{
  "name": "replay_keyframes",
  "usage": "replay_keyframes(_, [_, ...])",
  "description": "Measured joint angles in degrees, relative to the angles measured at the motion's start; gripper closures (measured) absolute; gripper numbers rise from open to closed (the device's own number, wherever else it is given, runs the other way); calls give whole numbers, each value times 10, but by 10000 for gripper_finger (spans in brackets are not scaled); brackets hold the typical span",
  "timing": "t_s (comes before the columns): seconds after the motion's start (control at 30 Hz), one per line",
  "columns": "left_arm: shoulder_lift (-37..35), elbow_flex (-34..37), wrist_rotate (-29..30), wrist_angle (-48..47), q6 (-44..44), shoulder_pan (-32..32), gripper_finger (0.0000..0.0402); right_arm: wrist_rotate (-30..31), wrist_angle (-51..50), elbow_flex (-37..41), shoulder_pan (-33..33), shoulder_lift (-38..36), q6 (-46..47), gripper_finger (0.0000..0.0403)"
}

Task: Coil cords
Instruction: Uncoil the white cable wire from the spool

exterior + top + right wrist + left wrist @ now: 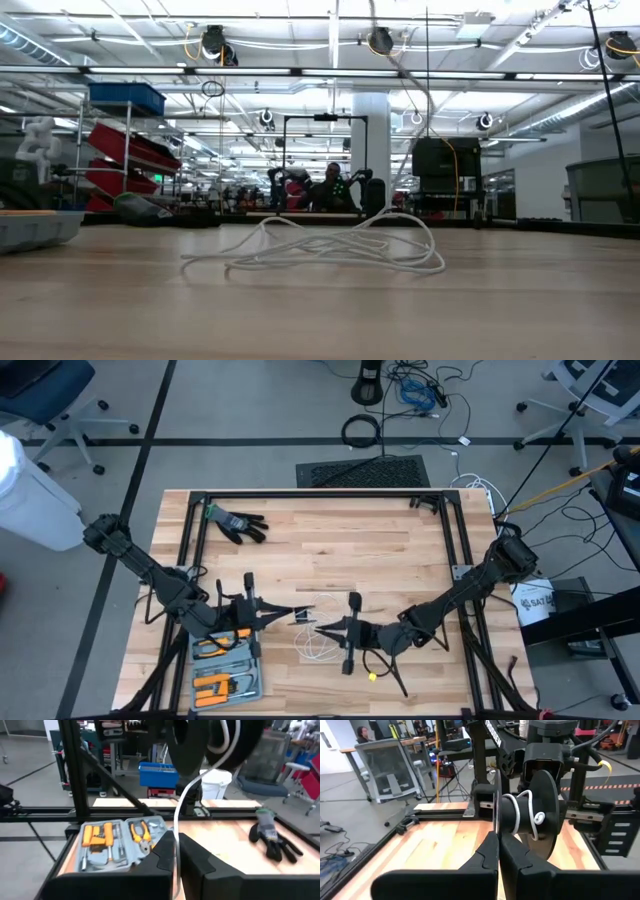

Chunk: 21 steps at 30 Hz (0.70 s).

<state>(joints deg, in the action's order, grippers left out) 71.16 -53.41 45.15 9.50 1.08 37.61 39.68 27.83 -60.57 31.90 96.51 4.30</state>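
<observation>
Cord [176, 847] runs pinched between the closed right gripper [176, 851] fingers, up to the black spool [540, 812] clamped just ahead of the shut left gripper [498, 851]. Risk: slack loops [318, 647] below may snag, pulling turns off.

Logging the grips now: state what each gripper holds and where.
Left gripper pinches the black spool by one flange's rim. Right gripper is shut on the white cord hanging from it.

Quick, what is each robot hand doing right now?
Left gripper: shut on the black spool.
Right gripper: shut on the white cord.
</observation>
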Motion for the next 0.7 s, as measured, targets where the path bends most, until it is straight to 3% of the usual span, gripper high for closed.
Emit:
replay_keyframes(0.33, [0, 0, 2, -3, -73, 28, 401, 38, -47, 0, 57, 0, 88, 402])
replay_keyframes(0.53, [0, 0, 5, -30, -121, 42, 401, 54, -35, 0, 92, -23, 81, 402])
replay_keyframes(0.7, [0, 0, 29, -61, -125, 45, 401, 70, 18, 0, 111, -45, 17, 403])
